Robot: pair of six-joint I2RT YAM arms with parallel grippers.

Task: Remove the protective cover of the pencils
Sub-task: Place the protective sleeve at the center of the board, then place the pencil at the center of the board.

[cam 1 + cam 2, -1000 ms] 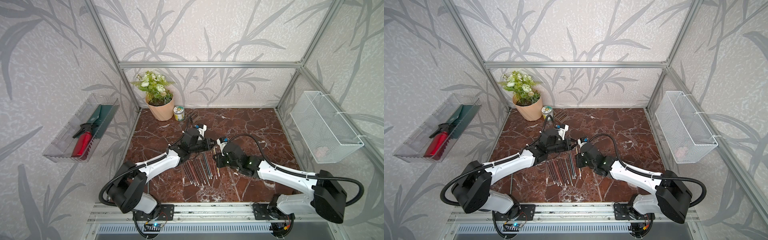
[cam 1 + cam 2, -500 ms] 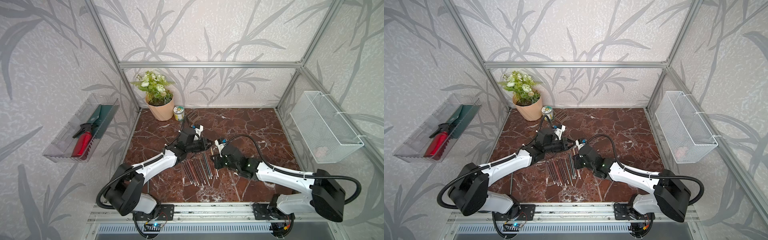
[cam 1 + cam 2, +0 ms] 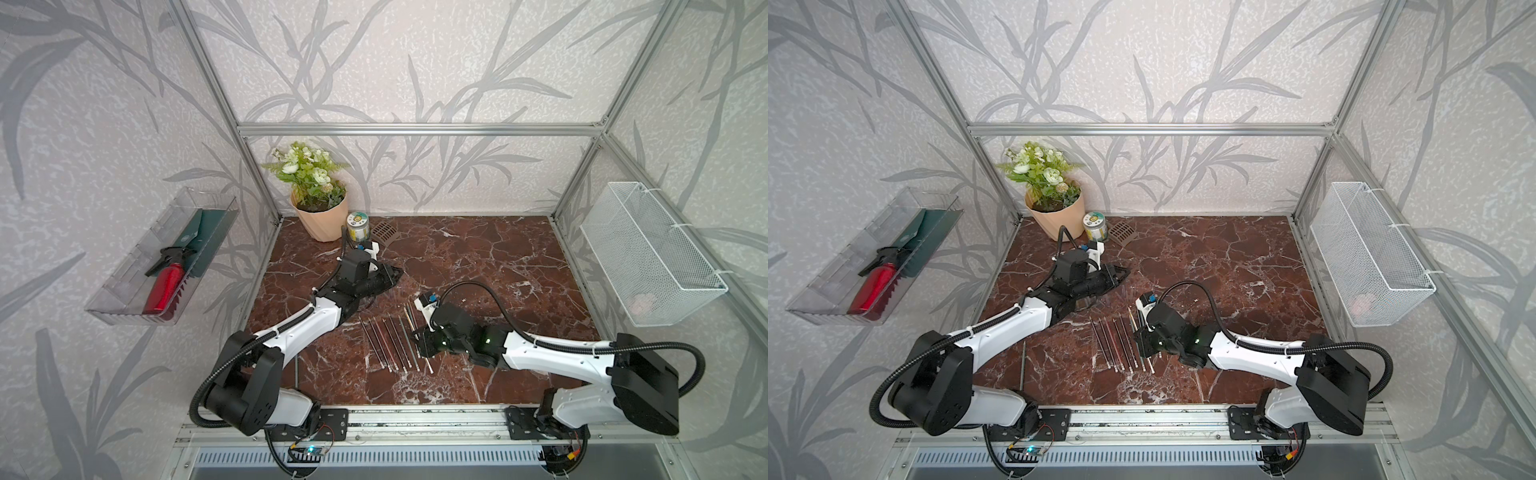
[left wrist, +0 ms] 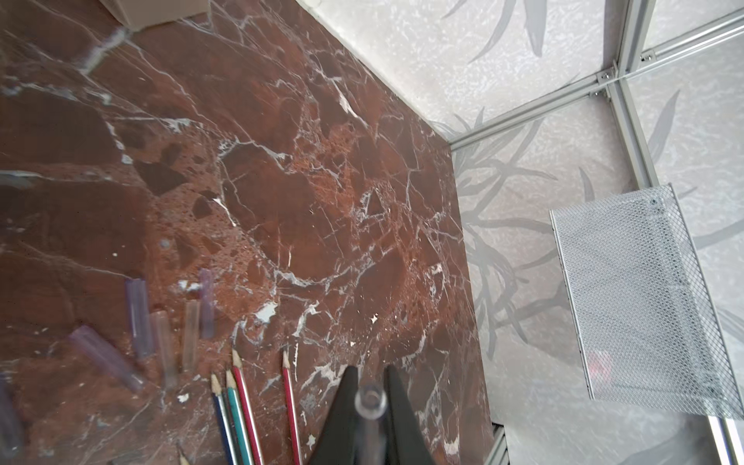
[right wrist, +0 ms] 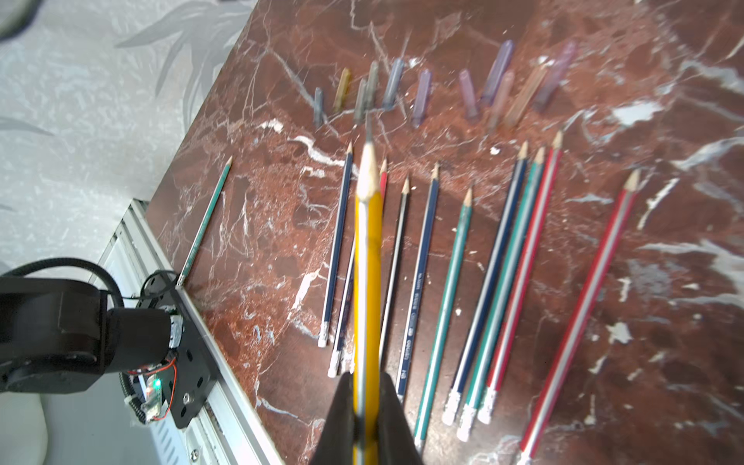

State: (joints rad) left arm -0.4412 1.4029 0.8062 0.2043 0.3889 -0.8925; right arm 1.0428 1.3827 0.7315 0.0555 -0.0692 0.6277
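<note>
At the front edge of the dark red marbled desk (image 3: pixel 498 257), just beside the aluminium rail (image 3: pixel 415 415), one thin green pencil (image 5: pixel 205 221) lies alone, well apart from the others. A little farther in, the row of slim pencils (image 5: pixel 435 257) with blue, green, red and dark shafts lies flat on the desk. They lie side by side, with the pale eraser ends toward the front and the bare sharpened tips toward the back.

The right claw (image 5: pixel 365 386) is at the right end of this row. It is closed tight on a yellow pencil (image 5: pixel 367 261) and grips it low on the shaft. This pencil is lifted above the row and runs about parallel to the lying ones. Its sharpened tip is bare.

Just beyond the tips, many short transparent caps (image 5: pixel 422 96), tinted purple, blue and amber, are scattered on the desk. Beyond them is the left claw (image 4: pixel 370 378), closed on a short clear tube-shaped cap (image 4: pixel 370 402) that the wrist view shows end-on. It is well apart from the right claw and from the yellow pencil.

At the back wall stand a peach pot (image 3: pixel 320 216) of white flowers, a small jar (image 3: pixel 357 224) and a brown grate (image 3: pixel 382 229). On the left wall a clear plastic tray (image 3: pixel 124 291) holds a red spray bottle (image 3: pixel 166 286). A white wire basket (image 3: pixel 648 266) hangs on the right wall.
</note>
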